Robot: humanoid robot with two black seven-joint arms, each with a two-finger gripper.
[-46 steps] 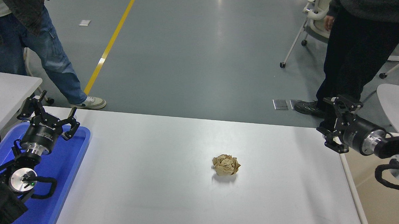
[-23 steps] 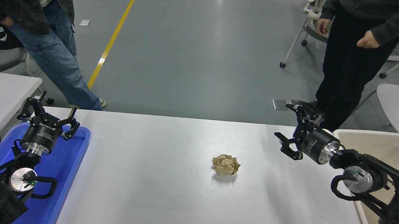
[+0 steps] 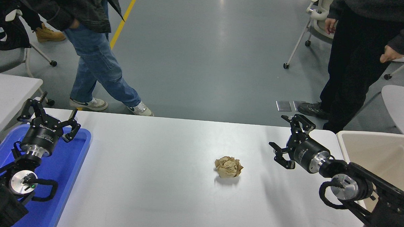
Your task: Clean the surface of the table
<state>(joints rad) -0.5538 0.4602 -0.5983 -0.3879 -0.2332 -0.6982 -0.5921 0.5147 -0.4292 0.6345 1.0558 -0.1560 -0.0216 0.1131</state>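
Standing at the robot's end, I see the table surface [image 3: 159,192] stretching away from me, wide, white and smooth, filling the lower part of the view from the near edge to where the grey floor [image 3: 204,53] begins. Nearest on the left, the left arm sits parked over a blue tray [image 3: 70,169] at the table's left side; the left gripper [image 3: 49,116] points away from me with its jaws spread and nothing between them. On the right, the right arm reaches in from the lower right corner, and the right gripper [image 3: 286,138] hangs above the table's right part, its jaws spread wide and empty, aimed toward the far left. Just beside that arm, off the table's right edge, stands a beige bin [image 3: 385,150].

Roughly mid-table lies a crumpled ball of brown paper [image 3: 229,167], alone, casting a small shadow, apart from both grippers and nearer the right one.

Beyond the far edge, a person in blue jeans [image 3: 99,69] is mid-stride at the left, near a yellow floor line [image 3: 124,16]. At the right, another person in dark clothes [image 3: 355,61] stands by the table's far corner, with a wheeled white chair [image 3: 312,23] behind them. A smaller white table [image 3: 8,90] sits at the far left.
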